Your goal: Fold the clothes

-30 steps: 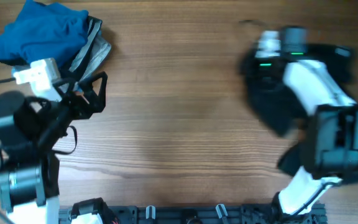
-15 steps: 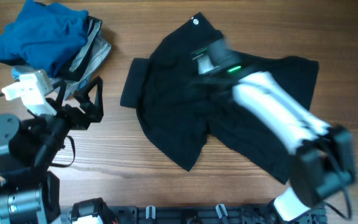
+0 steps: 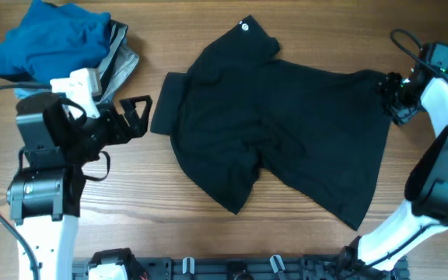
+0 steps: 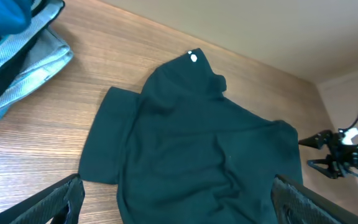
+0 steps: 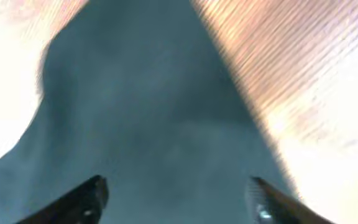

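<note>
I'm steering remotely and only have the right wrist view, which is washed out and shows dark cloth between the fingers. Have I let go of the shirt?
Observer: Yes. Overhead, the right gripper stands open at the edge of the black T-shirt, holding nothing.
Operator: Is the shirt laid out flat?
Observer: Not quite. It lies spread on the table but rumpled, with one sleeve sticking out toward the left arm.
Operator: Where is the left gripper?
Observer: The left gripper is open, just short of that sleeve, not touching it.
Operator: Anything else nearby?
Observer: A bright blue garment lies bunched on a grey garment behind the left arm.
</note>
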{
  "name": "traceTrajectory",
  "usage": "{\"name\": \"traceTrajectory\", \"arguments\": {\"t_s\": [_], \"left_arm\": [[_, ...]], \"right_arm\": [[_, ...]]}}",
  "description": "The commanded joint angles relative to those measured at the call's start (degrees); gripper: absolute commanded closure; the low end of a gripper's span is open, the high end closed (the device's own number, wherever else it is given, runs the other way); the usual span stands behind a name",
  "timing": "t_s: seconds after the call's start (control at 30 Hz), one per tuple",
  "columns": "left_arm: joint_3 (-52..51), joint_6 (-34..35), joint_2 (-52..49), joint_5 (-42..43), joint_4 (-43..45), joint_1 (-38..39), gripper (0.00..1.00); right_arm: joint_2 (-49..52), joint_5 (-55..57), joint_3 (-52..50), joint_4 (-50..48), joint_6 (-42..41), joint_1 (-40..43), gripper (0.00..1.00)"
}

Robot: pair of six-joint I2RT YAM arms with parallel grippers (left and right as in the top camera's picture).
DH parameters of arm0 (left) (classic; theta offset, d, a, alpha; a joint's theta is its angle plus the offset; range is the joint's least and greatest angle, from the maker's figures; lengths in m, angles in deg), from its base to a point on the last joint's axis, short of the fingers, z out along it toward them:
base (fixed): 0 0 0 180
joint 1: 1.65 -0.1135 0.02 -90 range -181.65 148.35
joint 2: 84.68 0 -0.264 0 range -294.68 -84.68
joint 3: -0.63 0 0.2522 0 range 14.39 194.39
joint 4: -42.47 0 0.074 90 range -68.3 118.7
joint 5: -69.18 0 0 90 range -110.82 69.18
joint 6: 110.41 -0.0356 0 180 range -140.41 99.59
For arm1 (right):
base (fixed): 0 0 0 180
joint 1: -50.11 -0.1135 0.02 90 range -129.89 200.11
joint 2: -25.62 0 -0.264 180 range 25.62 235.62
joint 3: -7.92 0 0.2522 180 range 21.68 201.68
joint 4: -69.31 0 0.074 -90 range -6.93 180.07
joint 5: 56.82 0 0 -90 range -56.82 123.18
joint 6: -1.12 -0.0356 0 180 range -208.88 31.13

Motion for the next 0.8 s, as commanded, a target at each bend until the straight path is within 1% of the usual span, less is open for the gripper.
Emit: {"name": "traceTrajectory", "arguments": {"t_s": [0.0, 0.1, 0.13, 0.17, 0.23, 0.27, 0.3, 0.33, 0.37, 0.47, 0.57, 0.63, 0.67, 0.7, 0.73, 0.77], "left_arm": [[1.01, -1.60, -1.03, 0.50, 0.42, 0.46, 0.03], [1.01, -1.57, -1.51, 0.48, 0.61, 0.46, 0.03], [1.01, -1.60, -1.62, 0.48, 0.66, 0.44, 0.02], [1.01, -1.57, -1.62, 0.50, 0.61, 0.44, 0.02], [1.01, -1.55, -1.62, 0.50, 0.61, 0.46, 0.02], [1.01, -1.55, -1.62, 0.50, 0.63, 0.46, 0.02], [1.01, -1.55, -1.66, 0.48, 0.70, 0.44, 0.03], [1.01, -1.55, -1.66, 0.48, 0.87, 0.46, 0.03], [1.01, -1.57, -1.66, 0.48, 0.94, 0.44, 0.03], [1.01, -1.57, -1.70, 0.44, 0.90, 0.46, 0.03], [1.01, -1.53, -2.80, -0.13, 0.63, 0.63, 0.04], [1.01, -1.55, -4.22, -0.15, -0.09, 1.40, 0.03], [1.01, -1.57, -5.27, -0.15, -0.37, 2.32, 0.03], [1.01, -1.60, -6.60, -0.17, -0.57, 3.58, 0.03], [1.01, -1.64, -7.91, -0.22, -0.55, 4.83, 0.03], [1.01, -2.27, -9.40, -0.59, -0.50, 6.23, 0.03]], "right_arm": [[3.91, -2.03, -0.04, -2.80, 12.46, 2.10, 0.18], [6.29, -1.46, -0.04, -3.80, 14.38, 2.10, 0.16], [7.78, -1.36, -0.04, -4.15, 14.49, 2.10, 0.17], [9.70, -1.42, -0.09, -4.20, 14.45, 2.12, 0.26], [11.80, -3.43, -0.13, -4.57, 14.56, 2.10, 0.39], [12.57, -4.68, -0.13, -4.94, 15.26, 2.10, 0.49], [13.55, -5.97, -0.13, -6.03, 15.72, 2.12, 0.66], [13.84, -5.42, -0.13, -7.72, 15.39, 2.49, 0.92], [13.62, -4.22, 0.09, -9.11, 14.27, 3.21, 0.96], [13.00, 0.04, 3.93, -9.75, 10.25, 7.02, 0.96], [12.72, -3.08, 13.20, -7.93, 8.92, 13.49, 0.96], [12.48, -5.31, 20.02, -4.76, 7.82, 17.46, 0.96], [12.33, -6.23, 22.62, -3.32, 5.92, 19.04, 0.89], [12.00, -9.46, 25.14, -1.86, 6.01, 20.55, 0.69], [11.43, -13.33, 26.45, -0.85, 6.43, 21.53, 0.56], [10.75, -16.26, 26.73, -0.52, 6.56, 22.08, 0.48]]}}
